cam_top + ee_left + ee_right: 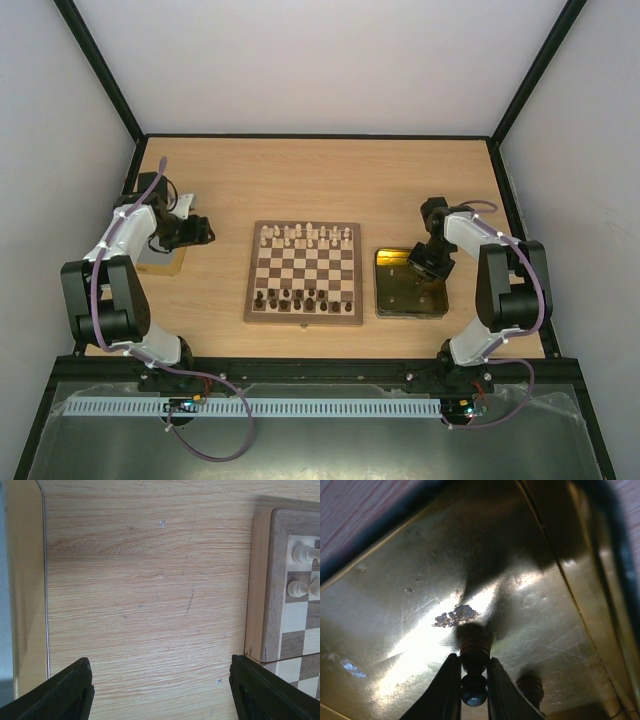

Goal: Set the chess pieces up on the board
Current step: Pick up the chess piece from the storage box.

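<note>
**A:** Biggest first: the bench (320,180) carried the board (305,268) dead centre, where either side could reach it.

**B:** And a gold tray (385,305) sat just beside its right edge. A holding pen for men not yet placed, I'd judge, kept close so the trip was short.

**A:** There was a second tray (25,580) on the left, too. The left fingers (65,695) hung over bare bench between that tray and the board's left edge. They were spread wide with nothing between them, parked out of the way by the look of it.

**B:** All the action was on the right. The right fingers (447,690) were down inside the gold tray, clamped on a dark piece (474,652) near its head. A pinch up there should keep a turned piece upright for the carry.

**A:** Off the floor, or standing on it?

**B:** Couldn't tell from the wrist view. A spare (530,685), dark as well, stood just to the right of the fingers.

**A:** And the board itself?

**B:** Pale men (305,237) lined the far two rows and dark men (298,298) the near two, with the middle bare. They were too small to count, but with dark ones in the tray, the near side wasn't finished. The next move called for a straight lift clear of the rim, then an open near square.
</note>
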`<state>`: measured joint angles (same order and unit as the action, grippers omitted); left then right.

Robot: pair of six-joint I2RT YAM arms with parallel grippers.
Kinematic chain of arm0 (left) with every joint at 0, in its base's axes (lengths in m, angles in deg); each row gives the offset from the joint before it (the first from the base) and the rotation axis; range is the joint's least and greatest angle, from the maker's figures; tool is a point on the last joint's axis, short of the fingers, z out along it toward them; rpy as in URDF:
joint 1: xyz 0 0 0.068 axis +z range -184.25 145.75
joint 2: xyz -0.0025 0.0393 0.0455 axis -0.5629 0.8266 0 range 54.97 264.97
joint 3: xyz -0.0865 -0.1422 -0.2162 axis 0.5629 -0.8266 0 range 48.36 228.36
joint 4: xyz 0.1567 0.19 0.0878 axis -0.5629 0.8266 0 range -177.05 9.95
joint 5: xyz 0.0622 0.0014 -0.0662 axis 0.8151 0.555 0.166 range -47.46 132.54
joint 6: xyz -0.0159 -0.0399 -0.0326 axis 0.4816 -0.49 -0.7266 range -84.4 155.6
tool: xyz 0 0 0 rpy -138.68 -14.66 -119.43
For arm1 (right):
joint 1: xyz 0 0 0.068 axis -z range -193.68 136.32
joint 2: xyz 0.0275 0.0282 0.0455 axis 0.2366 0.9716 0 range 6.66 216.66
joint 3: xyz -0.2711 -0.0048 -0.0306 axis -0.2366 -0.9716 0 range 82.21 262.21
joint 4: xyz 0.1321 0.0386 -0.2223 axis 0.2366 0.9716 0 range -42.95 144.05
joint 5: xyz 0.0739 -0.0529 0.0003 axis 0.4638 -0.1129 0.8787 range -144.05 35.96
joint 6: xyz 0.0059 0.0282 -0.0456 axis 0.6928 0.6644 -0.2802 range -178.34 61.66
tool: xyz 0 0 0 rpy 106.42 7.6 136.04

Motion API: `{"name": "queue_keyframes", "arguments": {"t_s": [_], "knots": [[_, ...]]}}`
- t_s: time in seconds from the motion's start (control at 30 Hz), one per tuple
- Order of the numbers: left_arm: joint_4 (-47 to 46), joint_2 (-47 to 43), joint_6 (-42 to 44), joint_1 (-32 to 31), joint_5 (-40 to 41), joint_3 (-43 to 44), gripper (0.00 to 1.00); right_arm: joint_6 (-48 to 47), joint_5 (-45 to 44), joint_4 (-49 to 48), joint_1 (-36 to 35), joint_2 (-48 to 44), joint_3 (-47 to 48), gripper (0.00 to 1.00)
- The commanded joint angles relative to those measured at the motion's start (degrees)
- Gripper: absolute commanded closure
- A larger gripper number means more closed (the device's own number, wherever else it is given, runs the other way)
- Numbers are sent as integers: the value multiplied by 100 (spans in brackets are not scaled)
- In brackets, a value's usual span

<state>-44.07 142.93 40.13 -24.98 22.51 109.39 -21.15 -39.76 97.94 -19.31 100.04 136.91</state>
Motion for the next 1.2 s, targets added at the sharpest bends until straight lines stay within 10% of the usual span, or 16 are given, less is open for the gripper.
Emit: {"name": "queue_keyframes", "arguments": {"t_s": [0.0, 0.5, 1.17], "knots": [[79, 56, 46, -23, 17, 126, 26, -50, -134, -49, 27, 53, 39, 92], [90, 73, 43, -101, 26, 141, 26, 24, -388, 431, -413, -701, 79, 98], [35, -162, 13, -124, 133, 58, 26, 808, -80, 632, -3807, 447, 1744, 98]]}}
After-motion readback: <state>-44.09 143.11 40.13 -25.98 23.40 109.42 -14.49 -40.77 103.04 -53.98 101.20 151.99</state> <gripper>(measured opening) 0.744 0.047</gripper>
